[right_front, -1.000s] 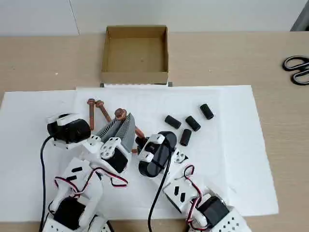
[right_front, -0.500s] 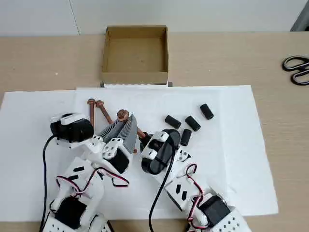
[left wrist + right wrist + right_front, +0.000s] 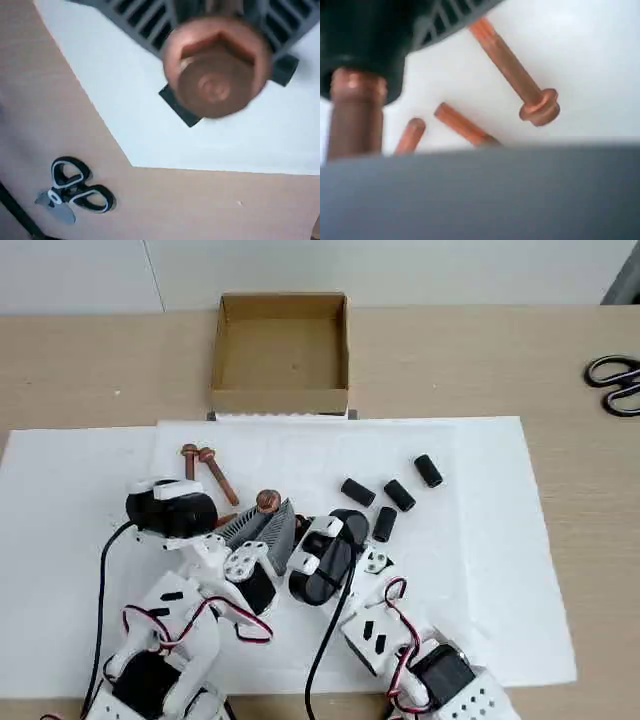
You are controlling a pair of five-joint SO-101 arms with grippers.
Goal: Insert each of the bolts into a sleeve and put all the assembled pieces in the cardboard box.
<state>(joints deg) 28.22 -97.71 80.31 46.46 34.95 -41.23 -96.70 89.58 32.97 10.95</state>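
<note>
Left tool, pinching copper hex-head bolt, has shifted toward right arm; shank inside black cylindrical sleeve beyond tool tips: insertion underway.

bolt head-on between grey fingers | white paper behind | scissors on table

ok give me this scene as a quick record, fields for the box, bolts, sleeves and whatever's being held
box: cardboard box beyond the white paper, no pieces inside
held: one bolt gripped in the left hand
loose bolts: at least two lying on the paper, side by side
sleeves: four black sleeves lying loose on the paper, none in the box
other: scissors on the bare table, off the paper
progress: nothing boxed yet
</note>
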